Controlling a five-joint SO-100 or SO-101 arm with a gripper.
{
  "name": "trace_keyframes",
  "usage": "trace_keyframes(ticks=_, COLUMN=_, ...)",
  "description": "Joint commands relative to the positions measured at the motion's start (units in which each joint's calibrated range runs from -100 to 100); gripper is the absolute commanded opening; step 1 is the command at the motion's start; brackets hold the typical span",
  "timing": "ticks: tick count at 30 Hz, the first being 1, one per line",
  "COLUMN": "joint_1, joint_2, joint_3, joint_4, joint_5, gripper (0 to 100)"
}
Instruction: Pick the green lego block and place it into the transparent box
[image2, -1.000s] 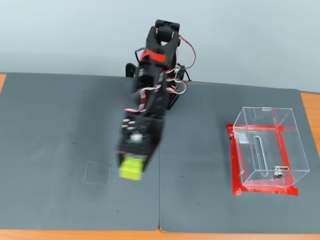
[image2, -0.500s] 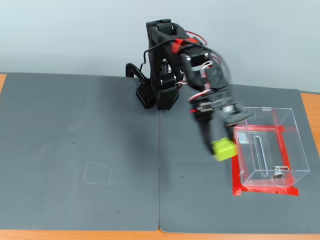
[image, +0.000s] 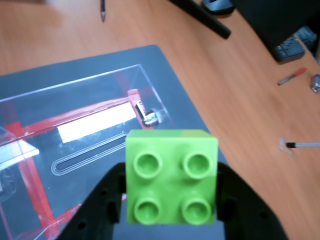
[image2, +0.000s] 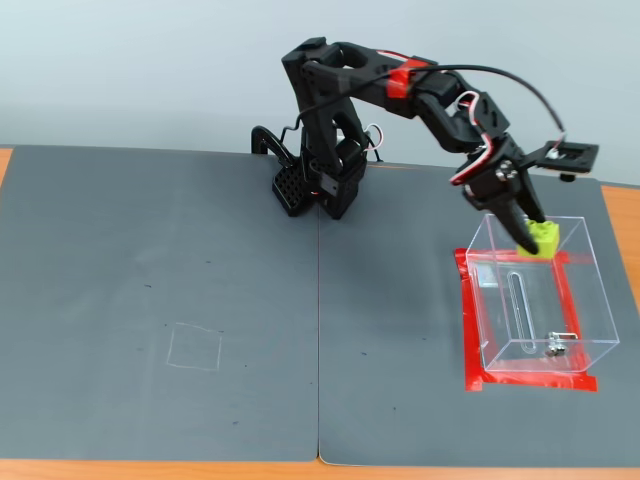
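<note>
My gripper (image: 171, 200) is shut on the green lego block (image: 171, 175), a lime-green brick with four studs that fills the lower middle of the wrist view. Below it lies the transparent box (image: 75, 125), with its slot and metal latch showing through the clear walls. In the fixed view the arm reaches right and holds the green lego block (image2: 541, 239) in the gripper (image2: 534, 240) just above the open top of the transparent box (image2: 540, 300), near its far rim.
The box stands on a red tape square (image2: 474, 330) at the right of the grey mat (image2: 160, 300). A faint square outline (image2: 194, 347) marks the mat's left half. Pens and dark items (image: 292, 76) lie on the wooden table beyond the mat.
The arm has swung from the left-centre of the mat to the right and risen, carrying the block from beside the box's left wall to above its open top.
</note>
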Motion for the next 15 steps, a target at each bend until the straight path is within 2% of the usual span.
trace_keyframes(ticks=1, joint_1=-2.73, joint_2=3.16, joint_3=-1.46, joint_4=-0.57, joint_5=1.02, gripper=8)
trace_keyframes(ticks=15, joint_1=-6.38, joint_2=13.93, joint_3=-6.53, joint_4=-0.74, joint_5=0.66, gripper=9)
